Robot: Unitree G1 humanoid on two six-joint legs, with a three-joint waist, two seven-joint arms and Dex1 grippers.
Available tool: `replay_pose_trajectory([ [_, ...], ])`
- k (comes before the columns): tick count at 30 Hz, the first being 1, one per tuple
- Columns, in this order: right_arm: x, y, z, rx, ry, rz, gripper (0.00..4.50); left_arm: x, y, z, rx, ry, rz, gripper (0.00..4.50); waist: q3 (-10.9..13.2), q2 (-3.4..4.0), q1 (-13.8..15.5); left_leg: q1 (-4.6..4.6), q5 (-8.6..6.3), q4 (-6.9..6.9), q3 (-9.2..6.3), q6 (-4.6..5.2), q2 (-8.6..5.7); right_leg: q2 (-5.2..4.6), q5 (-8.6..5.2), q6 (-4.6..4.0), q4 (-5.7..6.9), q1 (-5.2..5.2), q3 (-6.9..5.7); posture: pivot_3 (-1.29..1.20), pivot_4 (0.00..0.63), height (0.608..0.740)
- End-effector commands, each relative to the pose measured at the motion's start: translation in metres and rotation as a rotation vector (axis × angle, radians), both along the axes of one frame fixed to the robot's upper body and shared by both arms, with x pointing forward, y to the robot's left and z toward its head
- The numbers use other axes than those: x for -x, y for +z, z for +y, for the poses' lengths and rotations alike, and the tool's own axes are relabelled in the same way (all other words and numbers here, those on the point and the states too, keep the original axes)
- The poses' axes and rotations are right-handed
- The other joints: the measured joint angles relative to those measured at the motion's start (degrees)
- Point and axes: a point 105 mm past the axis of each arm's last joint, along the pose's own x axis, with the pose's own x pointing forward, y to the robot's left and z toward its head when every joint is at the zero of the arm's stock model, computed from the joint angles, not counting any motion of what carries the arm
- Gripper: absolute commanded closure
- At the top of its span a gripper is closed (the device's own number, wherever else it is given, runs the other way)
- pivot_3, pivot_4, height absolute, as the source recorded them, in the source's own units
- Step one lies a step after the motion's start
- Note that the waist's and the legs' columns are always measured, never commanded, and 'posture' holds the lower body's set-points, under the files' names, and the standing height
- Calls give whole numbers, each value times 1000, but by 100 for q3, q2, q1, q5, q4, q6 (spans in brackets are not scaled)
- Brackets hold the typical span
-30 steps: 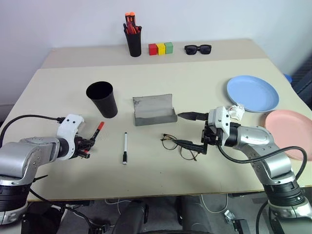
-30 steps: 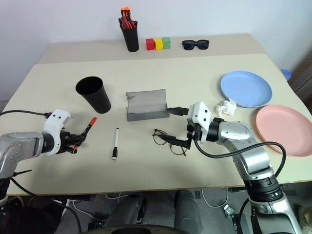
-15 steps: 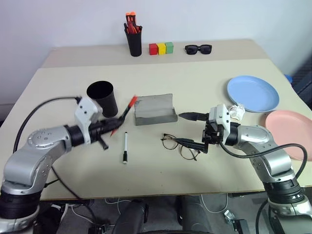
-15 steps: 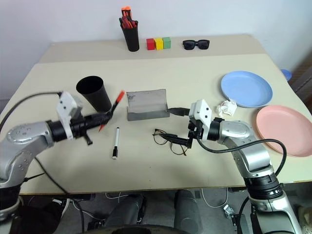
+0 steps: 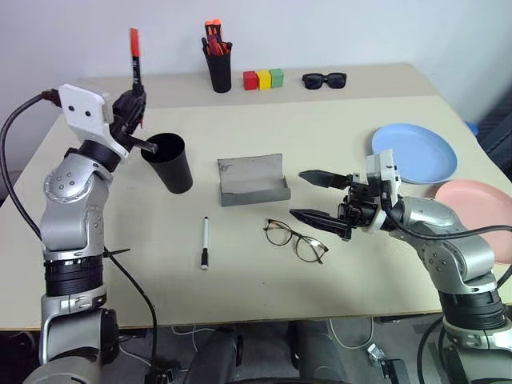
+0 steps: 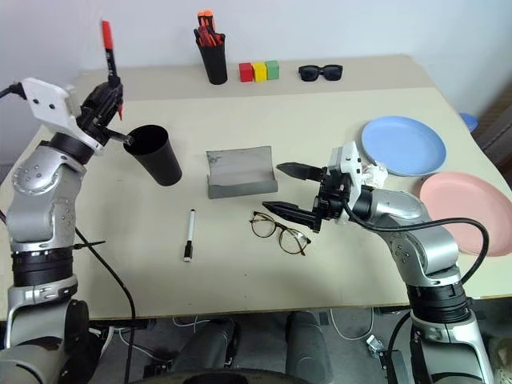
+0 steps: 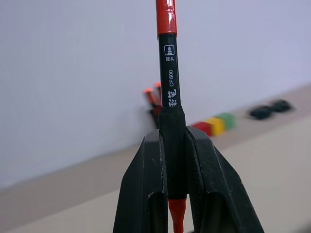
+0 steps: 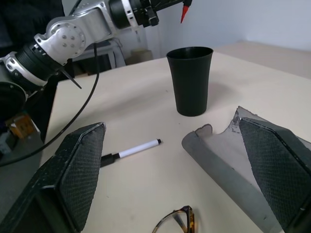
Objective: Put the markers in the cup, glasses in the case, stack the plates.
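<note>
My left gripper point(image 5: 134, 102) is shut on the red marker point(image 5: 134, 50) and holds it upright in the air, just left of the rim of the black cup point(image 5: 170, 162). In the left wrist view the fingers point(image 7: 151, 160) clamp the marker's black barrel point(image 7: 171, 87). The white marker point(image 5: 205, 242) lies on the table in front of the cup. The grey case point(image 5: 254, 180) stands open at mid-table. The round wire glasses point(image 5: 295, 240) lie in front of it. My right gripper point(image 5: 314, 196) is open, hovering beside the glasses and pointing left. The blue plate point(image 5: 414, 152) and pink plate point(image 5: 478, 216) lie side by side at the right.
At the back of the table stand a black pen holder point(image 5: 218, 68) with orange-capped pens, three coloured blocks point(image 5: 264, 79) and black sunglasses point(image 5: 325, 80). The right wrist view shows the cup point(image 8: 190, 80), the white marker point(image 8: 131, 151) and the case point(image 8: 228, 155).
My left arm swung up from the table's front left and turned the red marker upright beside the cup. My right gripper rose a little and rolled, staying open by the glasses.
</note>
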Motion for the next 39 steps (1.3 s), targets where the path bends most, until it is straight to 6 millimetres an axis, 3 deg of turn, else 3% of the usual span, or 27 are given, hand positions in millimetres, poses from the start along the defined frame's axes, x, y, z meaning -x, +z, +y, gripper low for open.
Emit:
replay_pose_trajectory([
  [1,2,10,4,-6,14,-62,0,3,3,0,31,9,-56,4476,0,-1,1,-1,0,0,0,0,0,0,1,1,-1,0,0,0,150,740],
  [8,0,11,6,-5,15,-69,0,1,-22,-18,156,-141,-23,4476,1,-2,-6,-3,0,0,0,0,-1,-1,3,3,-7,0,0,0,150,740],
  [12,0,12,5,-6,8,-71,0,2,-32,-9,165,-111,-5,4476,1,-2,-16,-2,0,0,1,0,-1,-1,4,3,-7,0,0,0,150,740],
  [21,-3,13,5,-7,-1,-84,0,4,-36,-12,158,-131,5,31,0,-3,-2,-1,0,2,2,0,-1,0,6,3,-7,1,1,0,150,740],
  [27,-5,13,5,-16,-8,-74,0,20,-13,-35,103,-276,43,31,2,-5,-23,-2,0,2,2,1,0,1,6,3,-7,0,1,0,150,740],
  [31,-7,14,3,-20,-11,-74,0,47,-1,-63,-33,-414,245,31,7,-13,-53,-4,-5,1,-2,10,1,2,6,3,-1,-2,2,0,150,740],
  [34,-7,13,3,-21,-4,-70,0,65,-3,-76,-177,-417,380,31,7,-12,-74,4,-16,0,1,30,1,1,6,4,8,-1,9,0,150,740],
  [37,-7,11,3,-5,12,-76,0,68,-14,-68,-274,-243,492,31,7,-13,-85,12,-18,0,3,32,0,3,5,4,15,0,13,0,150,740],
  [39,-8,11,4,-2,16,-76,0,70,-26,-72,-156,-257,603,31,8,-13,-92,15,-17,0,3,32,0,8,5,4,17,3,14,0,150,740],
])
